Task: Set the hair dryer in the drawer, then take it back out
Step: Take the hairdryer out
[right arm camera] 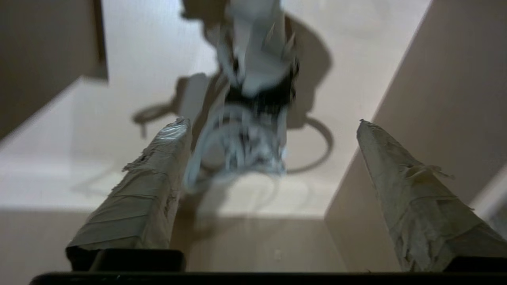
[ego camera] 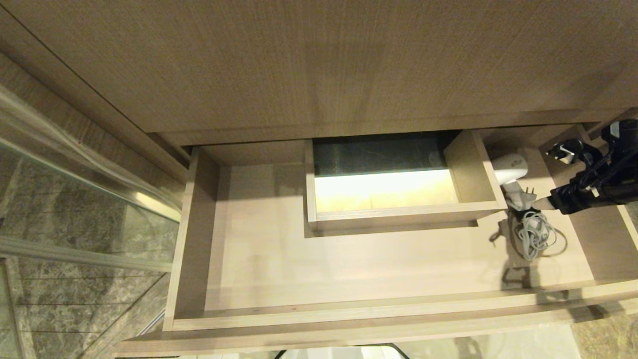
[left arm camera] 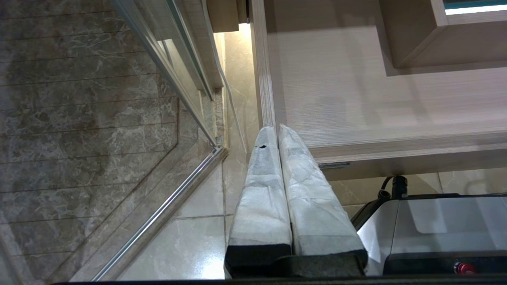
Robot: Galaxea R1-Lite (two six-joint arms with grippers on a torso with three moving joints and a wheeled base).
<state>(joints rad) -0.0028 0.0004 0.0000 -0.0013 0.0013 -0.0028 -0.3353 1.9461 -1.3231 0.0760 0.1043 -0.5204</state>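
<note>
Right gripper: taped fingers spread wide apart, nothing between them, touching nothing. In the right wrist view the hair dryer sits beyond the tips, blurred, at upper centre of the frame, with its bundled cord nearer, in the gap between the two fingers but clear of both

In the head view the right gripper enters from the right edge, mid-height, black arm above the drawer's right end. Its tip is just beside the dryer's handle; contact cannot be told from here

Hair dryer lies on the drawer floor at right of frame, white body against the outer right wall of the boxed cutout, cord coiled loose below it toward the drawer front

Drawer pulled out wide, spans most of the frame

Left gripper: seen only in the left wrist view, wrapped fingers pressed together, holding nothing, tips near the drawer's left front corner. That view also shows marble floor tiles, a glass panel edge and part of the robot base at lower right
</note>
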